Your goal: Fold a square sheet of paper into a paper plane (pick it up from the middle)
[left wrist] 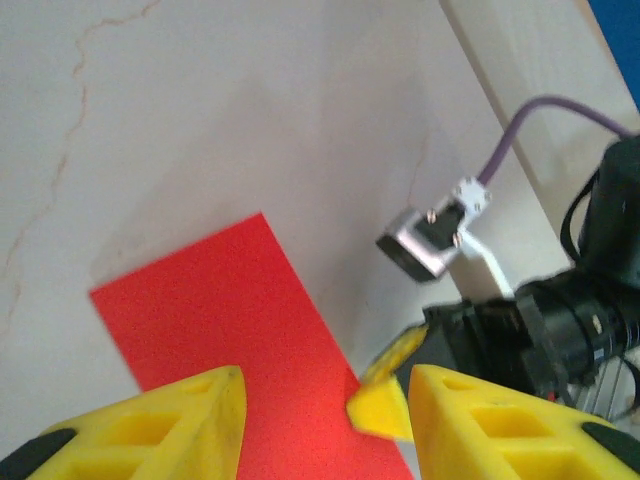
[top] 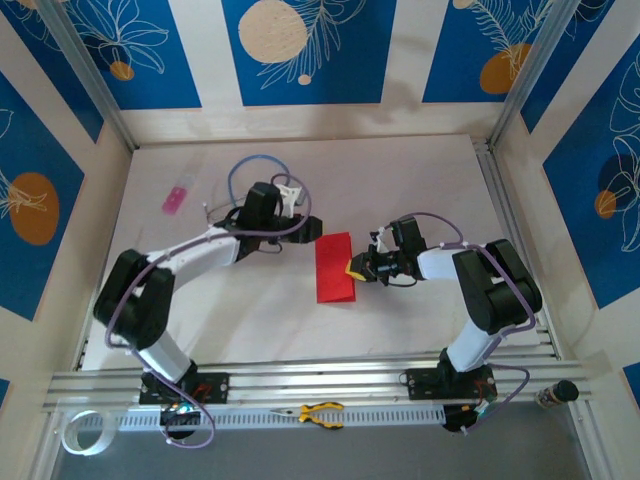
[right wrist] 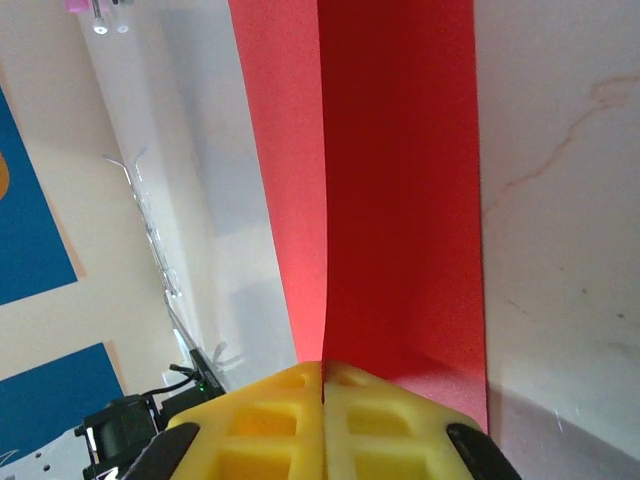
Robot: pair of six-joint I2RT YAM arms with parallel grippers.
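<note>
The square sheet of paper [top: 335,267] is bright red and lies on the white table folded into a narrow rectangle. My right gripper [top: 355,268] is shut on its right edge. In the right wrist view the yellow fingers [right wrist: 290,420] meet at the fold, and the paper [right wrist: 400,180] stretches away in two layers, the left one raised. My left gripper [top: 312,228] hovers at the paper's far end, open. Its yellow fingers [left wrist: 160,425] stand apart over the red paper [left wrist: 220,310], with nothing between them. The right gripper's fingertips [left wrist: 385,395] show beside them.
A small pink item [top: 176,199] lies at the far left of the table. Yellow-handled pliers [top: 320,413] rest on the front rail, with a tape roll [top: 85,430] at the near left corner. Wooden walls enclose the table on three sides.
</note>
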